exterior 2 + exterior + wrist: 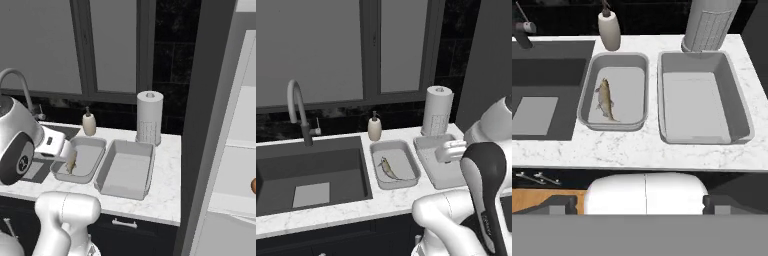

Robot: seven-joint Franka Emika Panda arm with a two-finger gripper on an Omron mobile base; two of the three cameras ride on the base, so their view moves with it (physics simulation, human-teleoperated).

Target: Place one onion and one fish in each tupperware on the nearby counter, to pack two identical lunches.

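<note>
Pale-grey plastic is what you are looking down on: two tupperware containers are sitting side by side on the marble counter (pixel 637 147), between the dark sink (pixel 547 75) and the paper towel roll (pixel 709 25). The left tupperware (pixel 617 60) is holding one fish (pixel 606 100), lying lengthwise toward its 9 o'clock wall. The right tupperware (pixel 732 95) is holding nothing.

Your gripper (pixel 639 202) is hanging high above the counter edge, carrying nothing that I can see. Its fingers are spread; the tips are barely showing at the bottom corners of the hand view.

An orange ball, probably an onion (pixel 253 186), is peeking in at 3 o'clock of the right base view, on a pale shelf past the dark wall. The second fish and other onion are not something I can place.

I judge you are between pickups. When you are fetching, approach from straight above, close around the onion's widest part, and lower into a container before releasing, keeping clear of the soap dispenser (pixel 609 29).
</note>
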